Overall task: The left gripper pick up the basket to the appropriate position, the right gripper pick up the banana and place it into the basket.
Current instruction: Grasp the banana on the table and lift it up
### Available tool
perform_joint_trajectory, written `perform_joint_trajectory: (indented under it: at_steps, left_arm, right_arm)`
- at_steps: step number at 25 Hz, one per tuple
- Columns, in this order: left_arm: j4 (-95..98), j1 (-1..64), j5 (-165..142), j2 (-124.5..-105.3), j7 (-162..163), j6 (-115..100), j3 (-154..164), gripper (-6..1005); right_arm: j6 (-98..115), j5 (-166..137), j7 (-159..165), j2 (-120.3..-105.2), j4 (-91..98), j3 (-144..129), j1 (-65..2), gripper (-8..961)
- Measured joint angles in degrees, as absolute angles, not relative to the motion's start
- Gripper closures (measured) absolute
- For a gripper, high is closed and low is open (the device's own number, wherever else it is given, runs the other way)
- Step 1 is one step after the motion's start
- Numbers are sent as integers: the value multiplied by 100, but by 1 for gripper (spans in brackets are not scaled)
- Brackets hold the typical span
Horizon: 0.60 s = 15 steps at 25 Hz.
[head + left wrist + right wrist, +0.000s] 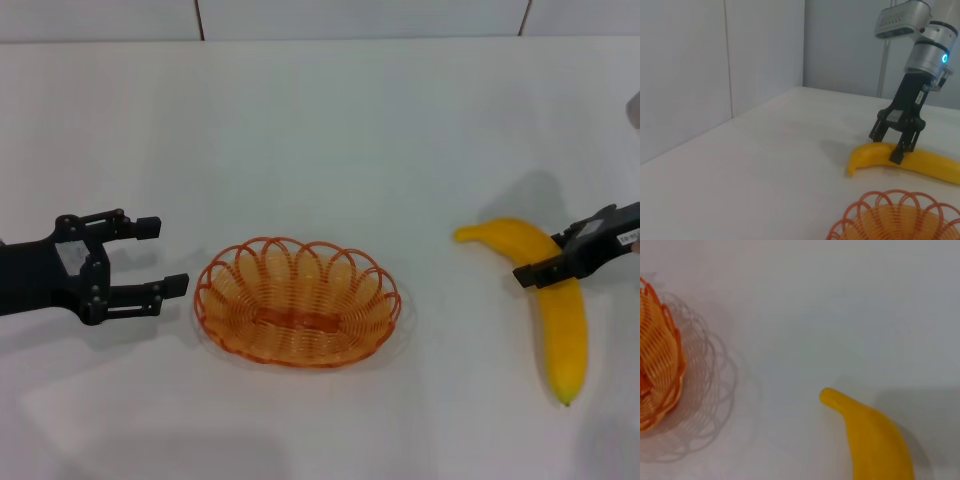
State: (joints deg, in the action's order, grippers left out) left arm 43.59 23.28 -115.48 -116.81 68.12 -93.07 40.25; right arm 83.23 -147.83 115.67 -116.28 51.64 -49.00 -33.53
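The orange wire basket [297, 300] sits on the white table in the middle of the head view. It also shows in the left wrist view [895, 220] and the right wrist view [657, 365]. My left gripper [160, 258] is open and empty, just left of the basket's rim and apart from it. The yellow banana [565, 330] lies on the table at the right, also in the left wrist view [930, 162] and the right wrist view [875, 440]. My right gripper [540, 258] is low over the banana's bend with one jaw on each side, also seen in the left wrist view [886, 149].
The white table [320, 130] stretches back to a light wall [360, 18]. Bare table lies between the basket and the banana. The right arm's silver body [920, 35] rises above the banana.
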Motion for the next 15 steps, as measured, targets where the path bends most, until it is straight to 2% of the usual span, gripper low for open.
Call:
perform_joint_trajectory:
  at_steps: [15]
  left_arm:
    - [4359,2329,-11549,-11672,6812,-9307,4025,174]
  right_arm:
    - [8335,-14773,11553,-11628,5187,-4916,-3349,390]
